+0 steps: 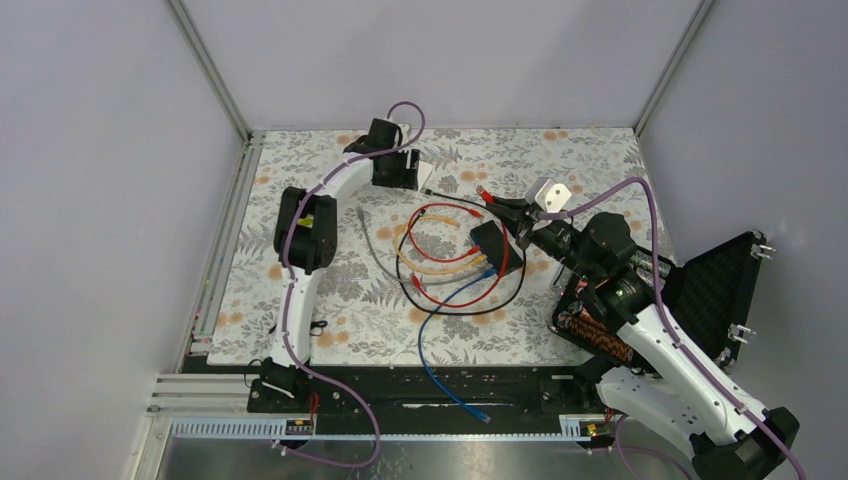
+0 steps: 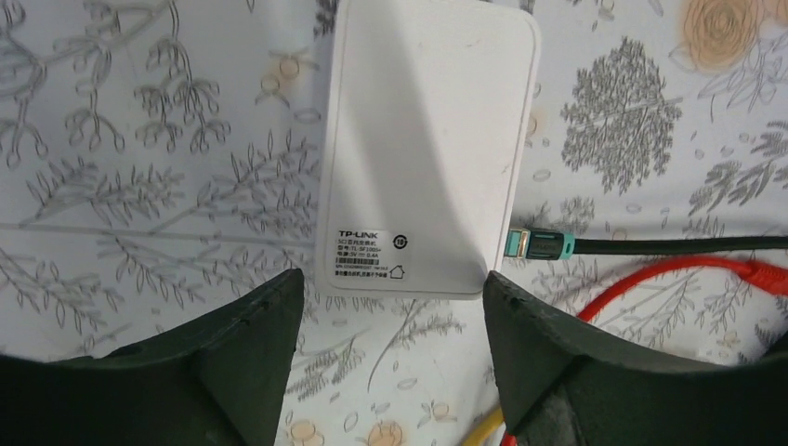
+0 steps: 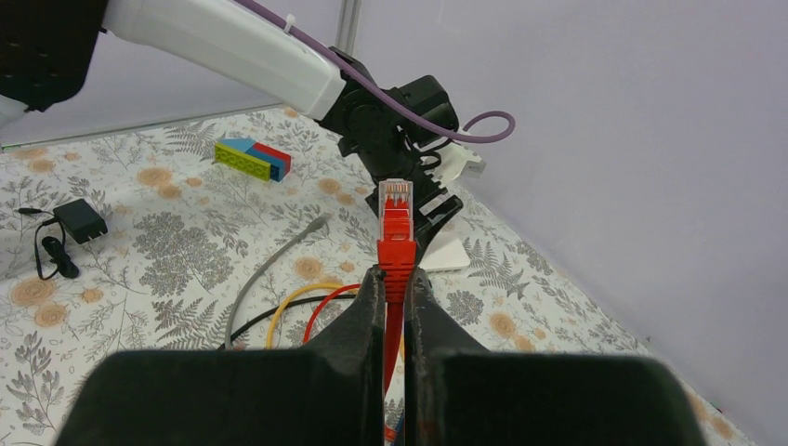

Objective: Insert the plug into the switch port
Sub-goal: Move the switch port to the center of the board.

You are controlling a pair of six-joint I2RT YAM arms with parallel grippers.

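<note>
The floral-printed table cover (image 1: pixel 330 300) carries a tangle of coloured cables (image 1: pixel 450 265). Among those loops, mid-table, lies the flat black rectangular box (image 1: pixel 488 240). Its switch port is too small for me to pick out. At the far edge the left gripper (image 2: pixel 390 279) hangs over a small white rounded box (image 2: pixel 427 121), its fingers apart on either side of the box's near end. The right gripper (image 3: pixel 397 277) is clamped tight on the red network plug (image 3: pixel 397 228), which it holds off the table near the black box, clear tip pointing away.

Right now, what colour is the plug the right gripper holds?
The plug is red, clearest in the right wrist view.
</note>
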